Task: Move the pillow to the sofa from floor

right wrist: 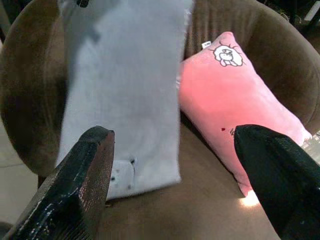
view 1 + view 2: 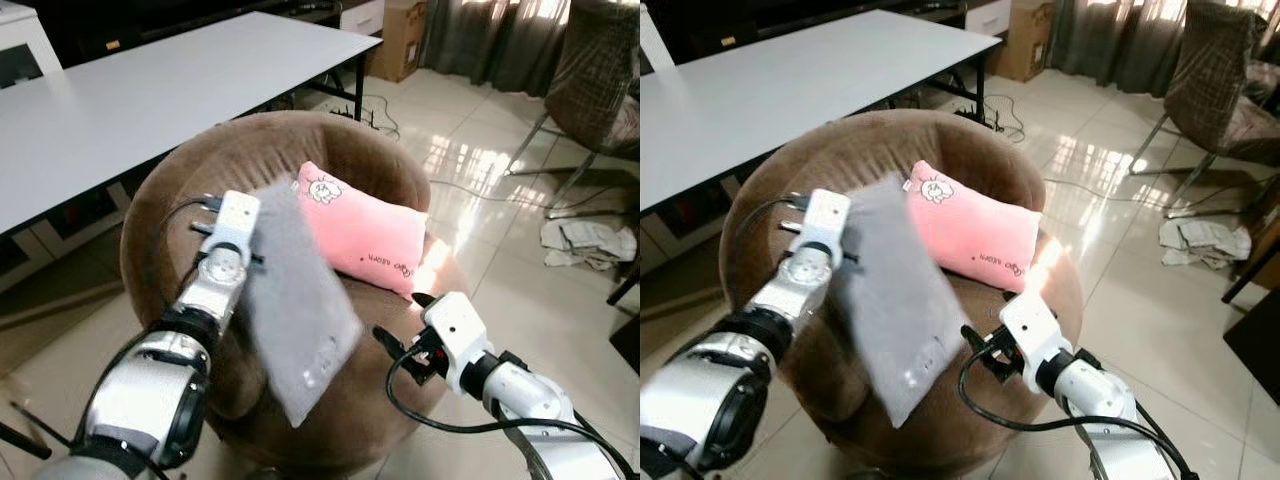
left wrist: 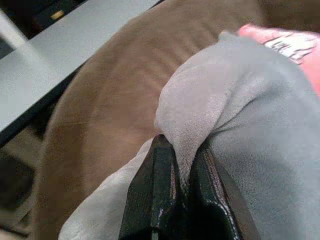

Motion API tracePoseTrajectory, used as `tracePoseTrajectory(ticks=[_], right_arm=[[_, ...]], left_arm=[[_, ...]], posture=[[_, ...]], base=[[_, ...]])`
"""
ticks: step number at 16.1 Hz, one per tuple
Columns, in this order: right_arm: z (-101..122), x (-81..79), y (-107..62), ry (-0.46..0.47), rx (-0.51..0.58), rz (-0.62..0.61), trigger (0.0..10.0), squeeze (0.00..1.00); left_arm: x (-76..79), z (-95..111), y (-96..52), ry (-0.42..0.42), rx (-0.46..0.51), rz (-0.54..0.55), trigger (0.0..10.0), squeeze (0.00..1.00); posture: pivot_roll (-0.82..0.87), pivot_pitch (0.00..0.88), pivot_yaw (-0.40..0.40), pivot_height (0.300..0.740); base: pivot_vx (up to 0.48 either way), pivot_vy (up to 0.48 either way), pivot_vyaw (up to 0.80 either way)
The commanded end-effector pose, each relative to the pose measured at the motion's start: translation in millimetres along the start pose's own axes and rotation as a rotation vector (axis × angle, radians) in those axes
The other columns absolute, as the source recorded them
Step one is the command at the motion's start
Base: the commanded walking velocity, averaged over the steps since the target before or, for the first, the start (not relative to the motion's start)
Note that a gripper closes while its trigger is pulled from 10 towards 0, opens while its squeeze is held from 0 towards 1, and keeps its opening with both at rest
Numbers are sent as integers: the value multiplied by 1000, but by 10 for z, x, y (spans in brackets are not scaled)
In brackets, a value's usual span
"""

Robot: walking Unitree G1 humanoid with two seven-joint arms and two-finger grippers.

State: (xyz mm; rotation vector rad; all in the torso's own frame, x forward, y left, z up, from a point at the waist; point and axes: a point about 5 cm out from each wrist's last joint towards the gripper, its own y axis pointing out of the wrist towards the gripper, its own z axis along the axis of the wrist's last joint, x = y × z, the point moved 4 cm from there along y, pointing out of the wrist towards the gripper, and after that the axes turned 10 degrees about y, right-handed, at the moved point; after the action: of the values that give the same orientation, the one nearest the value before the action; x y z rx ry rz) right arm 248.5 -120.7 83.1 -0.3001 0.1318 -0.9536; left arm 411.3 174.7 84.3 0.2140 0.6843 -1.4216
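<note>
Two cushions over round brown plush sofa [image 2: 180,200]: flat grey fleece pillow [image 2: 300,310] hanging above seat, pinched at top edge by left gripper [image 3: 182,165]; pink printed pillow [image 2: 365,235] resting against far backrest. Right gripper [image 1: 175,165] spread wide, empty, near front right. Advisable: lower grey pillow onto seat left of pink one before release. Seat beneath grey pillow hidden; lower print unreadable.

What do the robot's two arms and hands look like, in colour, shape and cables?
Both arms are silver metal with black joint rings. The left hand has two long, glossy black fingers. The right hand has two broad black fingers. Each wrist carries a white block, and a black cable loops beside the right one.
</note>
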Motion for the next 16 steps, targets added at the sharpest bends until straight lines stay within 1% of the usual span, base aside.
tracePoseTrajectory(ticks=[1,2,3,5,7,10,11,12,13,14,15,16], right_arm=[[-17,4,-12,-5,-14,-4,10000,0],[-24,-6,-4,-3,-16,-4,10000,0],[-29,-29,7,-7,-20,-1,10000,0],[-27,-33,15,-9,-19,-4,10000,0],[-21,-31,21,-12,-16,-13,10000,0],[-14,-27,21,-14,-12,-18,10000,0],[-13,-22,22,-16,-11,-21,10000,0],[0,-11,28,-21,-3,-27,10000,0],[17,-2,33,-25,7,-41,10000,0],[39,26,36,-9,24,-78,10000,0],[74,71,35,-5,55,-138,10000,0],[123,124,25,41,106,-225,10000,0]], left_arm=[[-129,140,37,10,29,56,10000,0],[-157,127,44,13,21,64,10000,0],[-153,167,60,-39,27,27,10000,1000],[-174,214,65,-15,41,46,10000,1000],[-169,276,70,-14,64,35,10000,1000],[-234,356,78,-33,94,61,10000,1000],[-299,427,82,-41,126,88,10000,1000],[-392,606,79,-116,205,106,10000,1000],[-399,730,61,-155,276,80,10000,1000],[-357,811,36,-200,341,12,10000,0],[-303,807,4,-258,379,-66,10000,0],[-201,781,-104,-304,457,-196,10000,0]], posture=[[-138,59,46,740],[-140,62,44,740],[-144,67,43,740],[-147,71,45,740],[-151,69,47,740],[-152,66,46,740],[-152,63,45,740],[-150,57,47,740],[-147,52,55,740],[-146,49,56,740],[-137,40,65,740],[-125,34,64,740]], base=[[0,0,0],[0,0,0],[0,0,0],[0,0,0],[0,0,0],[0,0,0],[0,0,0],[0,0,0],[0,0,0],[0,0,0],[0,0,0],[0,0,619]])
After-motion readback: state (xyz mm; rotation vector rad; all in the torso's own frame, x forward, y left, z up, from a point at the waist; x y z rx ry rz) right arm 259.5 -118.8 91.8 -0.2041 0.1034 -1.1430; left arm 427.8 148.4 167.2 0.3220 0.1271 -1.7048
